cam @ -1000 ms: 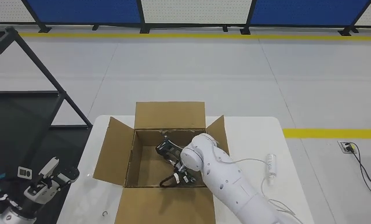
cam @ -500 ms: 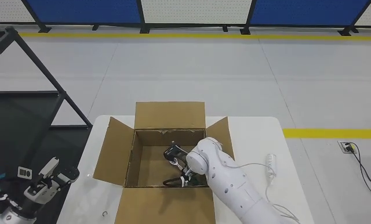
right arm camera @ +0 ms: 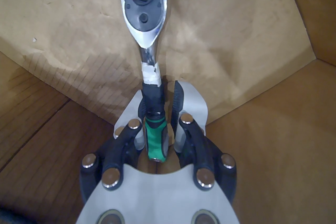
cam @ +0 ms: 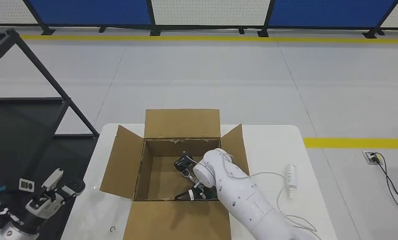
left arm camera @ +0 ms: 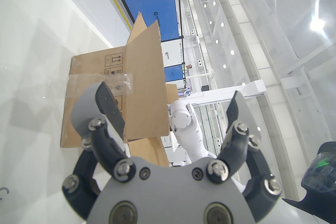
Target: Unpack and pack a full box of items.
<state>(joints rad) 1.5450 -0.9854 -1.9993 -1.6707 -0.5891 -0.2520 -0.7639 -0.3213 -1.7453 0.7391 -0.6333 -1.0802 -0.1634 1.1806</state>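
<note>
- The cardboard box [cam: 181, 123] is standing open on the white table [cam: 267, 147], with its four plain brown flaps folding outward.
- The right gripper [right arm camera: 160, 99] is reaching down inside the box, and its grey fingers [right arm camera: 181, 96] with ribbed black pads are closing on the handle of a ratchet wrench [right arm camera: 143, 3].
- One pad is pressing on the handle; the other is standing clear of it, with a visible gap between them.
- The wrench is showing a shiny oval steel head with a black square drive, a bit of white tape on the neck, and a black and green rubber grip.
- The end of the grip is showing between the finger links.
- The bare, scuffed cardboard floor of the box is showing under the wrench head.
- The left gripper [left arm camera: 172, 96] is hanging outside the box, beside its left flap and off the table, with its fingers spread wide and nothing between them.
- A strip of clear tape is sticking to the outer wall of the box.
- A small white tube-shaped thing [cam: 290, 176] is lying on the table to the right of the box, well apart from it.
</note>
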